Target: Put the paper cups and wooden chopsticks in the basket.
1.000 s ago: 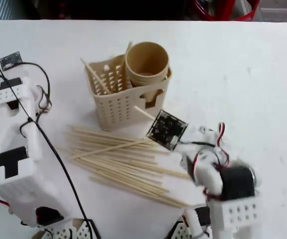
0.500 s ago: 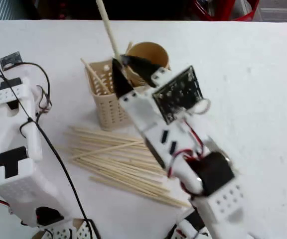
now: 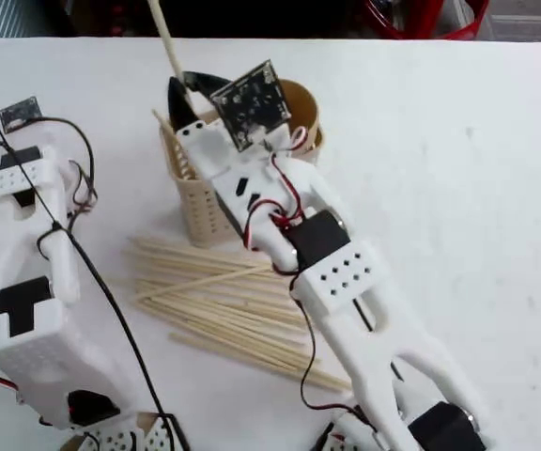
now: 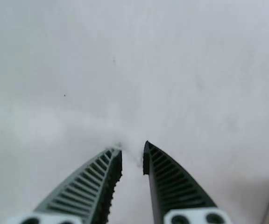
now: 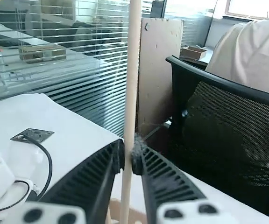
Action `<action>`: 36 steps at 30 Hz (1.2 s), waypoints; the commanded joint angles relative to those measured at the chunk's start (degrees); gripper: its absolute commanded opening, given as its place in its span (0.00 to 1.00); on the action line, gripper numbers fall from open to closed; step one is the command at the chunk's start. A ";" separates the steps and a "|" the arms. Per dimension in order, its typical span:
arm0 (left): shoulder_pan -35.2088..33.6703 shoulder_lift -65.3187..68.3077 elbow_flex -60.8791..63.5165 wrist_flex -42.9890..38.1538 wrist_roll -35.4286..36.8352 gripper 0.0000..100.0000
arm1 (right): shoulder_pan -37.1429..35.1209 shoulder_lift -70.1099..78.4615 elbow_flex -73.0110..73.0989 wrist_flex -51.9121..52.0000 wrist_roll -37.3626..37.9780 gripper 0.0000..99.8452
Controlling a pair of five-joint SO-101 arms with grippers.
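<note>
Wooden chopsticks [image 3: 224, 310] lie piled on the table [image 3: 458, 141] beside the basket [image 3: 200, 207], which holds paper cups [image 3: 303, 103]; the right gripper [image 3: 184, 86] hangs above the basket. Left wrist view: left gripper [image 4: 131, 154] slightly parted over the table. Right wrist view: jaws pinch 1 upright chopstick [image 5: 133, 70].

White table [image 3: 458, 141], slatted blinds [image 5: 55, 70] behind glass, black mesh chair [image 5: 228, 121], upright wooden board [image 5: 160, 70], daylit window [image 5: 246, 7]

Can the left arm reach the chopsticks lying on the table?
Probably yes. The chopstick pile lies uncovered on the side near the left arm; the right arm crosses over its other end, holding one chopstick.
</note>
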 commanded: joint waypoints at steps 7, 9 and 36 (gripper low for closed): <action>0.04 -0.40 -0.09 -1.58 0.70 0.09 | 1.63 -4.26 0.00 13.93 -0.70 0.09; 0.04 -0.40 -0.09 -1.58 0.70 0.09 | 1.80 -4.79 0.00 14.73 -0.70 0.14; 0.04 -0.40 0.00 -1.58 0.70 0.09 | -2.33 0.22 21.54 46.90 32.79 0.16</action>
